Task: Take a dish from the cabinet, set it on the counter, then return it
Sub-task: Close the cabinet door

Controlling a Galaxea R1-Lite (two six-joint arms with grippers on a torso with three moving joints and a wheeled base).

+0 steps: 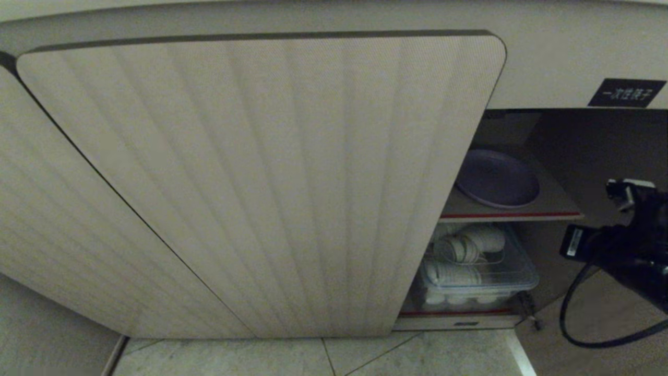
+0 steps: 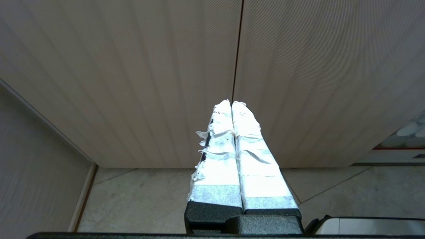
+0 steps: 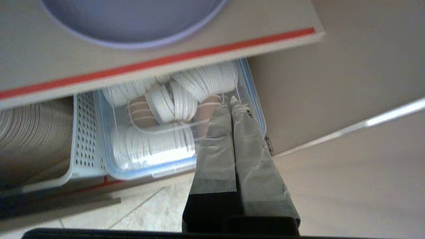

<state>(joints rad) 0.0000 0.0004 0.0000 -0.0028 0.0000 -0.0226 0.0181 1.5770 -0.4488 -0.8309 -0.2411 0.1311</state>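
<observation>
The round, shallow lavender plastic plate (image 1: 497, 178) lies on the beige cabinet's (image 1: 261, 183) inner shelf (image 1: 553, 204), near its red-striped front edge. The right end effector (image 3: 232, 103), pressed closed and empty, sits lower, outside the opening; the left end effector (image 2: 230, 104), also closed, faces the ribbed door, farther off.

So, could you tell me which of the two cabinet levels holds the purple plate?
The upper shelf: the dish lies alone there; the level below holds a clear bin of white cups.

A clear bin (image 1: 514, 271) holds what look like stacked white cups (image 1: 459, 249).
</observation>
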